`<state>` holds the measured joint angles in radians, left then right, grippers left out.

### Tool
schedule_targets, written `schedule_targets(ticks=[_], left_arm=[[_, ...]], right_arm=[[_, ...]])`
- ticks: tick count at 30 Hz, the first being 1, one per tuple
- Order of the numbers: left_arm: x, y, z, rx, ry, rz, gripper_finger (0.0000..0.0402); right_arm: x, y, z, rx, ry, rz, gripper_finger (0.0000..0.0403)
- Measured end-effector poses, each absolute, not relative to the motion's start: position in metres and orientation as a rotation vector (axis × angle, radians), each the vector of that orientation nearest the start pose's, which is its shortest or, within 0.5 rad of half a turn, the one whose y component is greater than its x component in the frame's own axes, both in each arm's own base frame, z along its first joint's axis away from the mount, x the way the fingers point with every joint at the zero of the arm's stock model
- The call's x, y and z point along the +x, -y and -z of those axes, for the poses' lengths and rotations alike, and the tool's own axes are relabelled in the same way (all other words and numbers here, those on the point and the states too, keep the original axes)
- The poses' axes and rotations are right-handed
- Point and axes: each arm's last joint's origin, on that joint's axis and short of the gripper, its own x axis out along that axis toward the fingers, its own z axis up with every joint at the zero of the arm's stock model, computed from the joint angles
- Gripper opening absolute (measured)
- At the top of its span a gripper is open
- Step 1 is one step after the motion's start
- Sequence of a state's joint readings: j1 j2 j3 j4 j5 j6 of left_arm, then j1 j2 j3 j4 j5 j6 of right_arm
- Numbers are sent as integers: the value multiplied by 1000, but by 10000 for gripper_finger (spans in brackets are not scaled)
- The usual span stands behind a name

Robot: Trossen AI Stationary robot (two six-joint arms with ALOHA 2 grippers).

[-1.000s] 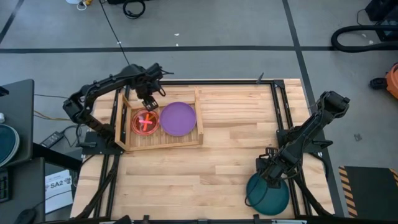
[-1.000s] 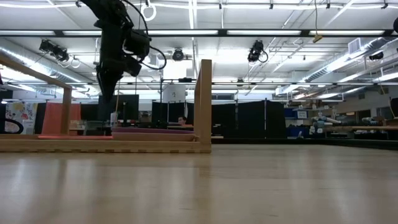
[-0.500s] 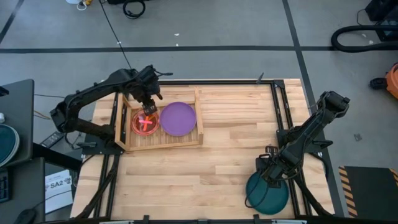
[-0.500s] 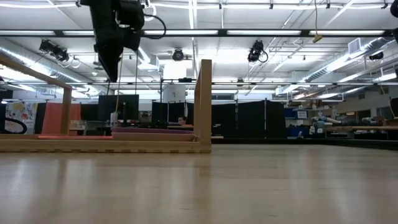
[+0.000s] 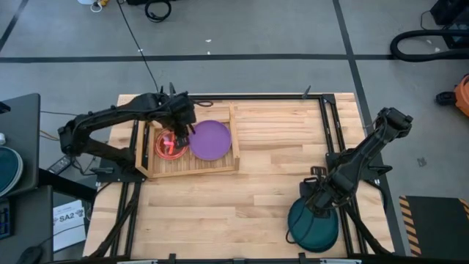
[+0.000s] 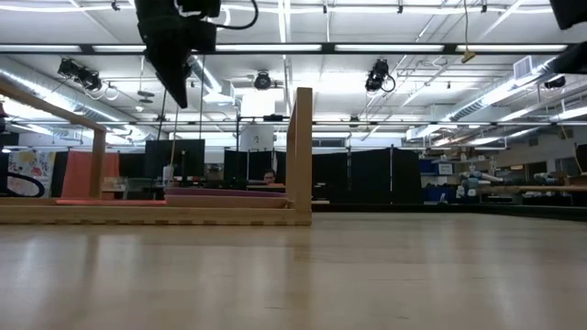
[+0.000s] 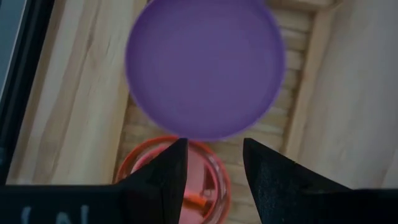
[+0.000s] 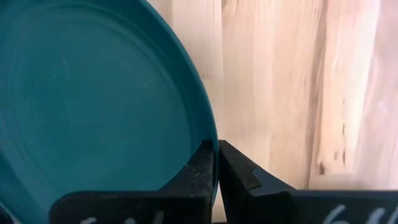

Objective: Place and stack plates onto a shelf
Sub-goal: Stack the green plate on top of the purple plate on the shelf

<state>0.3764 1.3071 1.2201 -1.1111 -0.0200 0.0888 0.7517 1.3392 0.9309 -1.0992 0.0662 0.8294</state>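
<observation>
the right gripper point(image 8: 214, 163) is nearest, at the table's front right corner, its fingers point(image 8: 198, 168) pinched on the rim of the teal plate point(image 5: 314, 225). in the right wrist view the plate spreads away from the fingers to one side and is cut off by the frame, so its far rim cannot be seen; bare table point(image 8: 273, 81) lies on the other side. from above, the wrist hides the gripped part of the rim, and the plate overhangs the table's front edge. since a second ago the gripper has risen, lifting the gripped rim with it.

farther back, the shelf point(image 5: 220, 167) lies on the table's left rear part. the left gripper point(image 7: 213, 163) hangs above it, fingers point(image 7: 166, 171) parted and empty. past the fingertips lies the purple plate point(image 7: 205, 65), flat on the slats; between and under the fingers lies the red plate point(image 7: 205, 177), partly hidden by them, with a blurred orange mark on it that is hard to make out. the two plates lie touching or overlapping; which one cannot be told. in the low view the left arm point(image 6: 174, 41) is cut off by the top edge. it has risen and shifted toward the purple plate; both plates have stayed put.
</observation>
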Motion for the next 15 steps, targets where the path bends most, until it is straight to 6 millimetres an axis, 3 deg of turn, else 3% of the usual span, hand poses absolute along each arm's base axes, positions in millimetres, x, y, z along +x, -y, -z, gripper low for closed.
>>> schedule_targets(ticks=[15], left_arm=[[241,-47,-311,-65,-1091,-172,162]], right_arm=[[189,-139,-270,-5,-1308,-66,17]])
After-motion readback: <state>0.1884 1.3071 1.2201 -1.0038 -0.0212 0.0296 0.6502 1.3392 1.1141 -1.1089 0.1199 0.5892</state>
